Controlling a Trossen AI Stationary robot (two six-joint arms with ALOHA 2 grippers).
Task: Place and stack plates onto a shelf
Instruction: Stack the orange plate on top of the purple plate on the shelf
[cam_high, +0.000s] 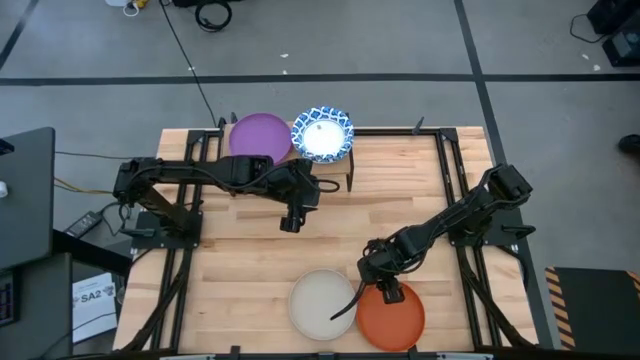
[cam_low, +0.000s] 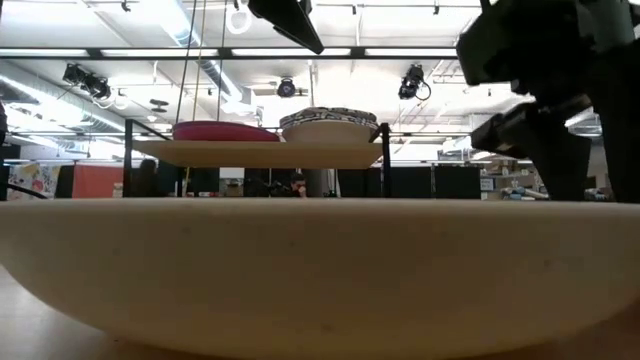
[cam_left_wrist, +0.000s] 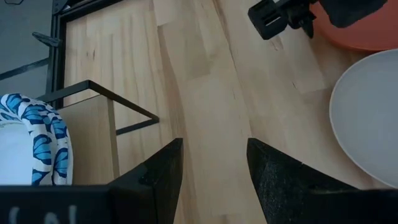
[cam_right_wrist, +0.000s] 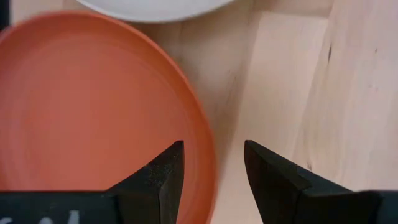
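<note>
A purple plate (cam_high: 258, 134) and a stack of white plates with blue patterned rims (cam_high: 322, 133) rest on the shelf (cam_high: 345, 160) at the table's far edge. In the low view the purple plate (cam_low: 225, 131) and the patterned stack (cam_low: 330, 122) sit on the shelf (cam_low: 260, 152). A beige plate (cam_high: 323, 303) and an orange plate (cam_high: 392, 316) lie flat near the table's near edge. My left gripper (cam_high: 291, 222) (cam_left_wrist: 214, 174) hangs open over bare table, just in front of the shelf. My right gripper (cam_high: 388, 290) (cam_right_wrist: 214, 174) is open at the orange plate's far rim (cam_right_wrist: 202, 149), one finger over the plate and one outside it.
The beige plate (cam_low: 320, 270) fills the low view's foreground. Black frame rails (cam_high: 455, 200) run along the table's left and right sides. Bare wood (cam_high: 250, 260) lies between the shelf and the two near plates. The right arm (cam_left_wrist: 280, 15) shows far off in the left wrist view.
</note>
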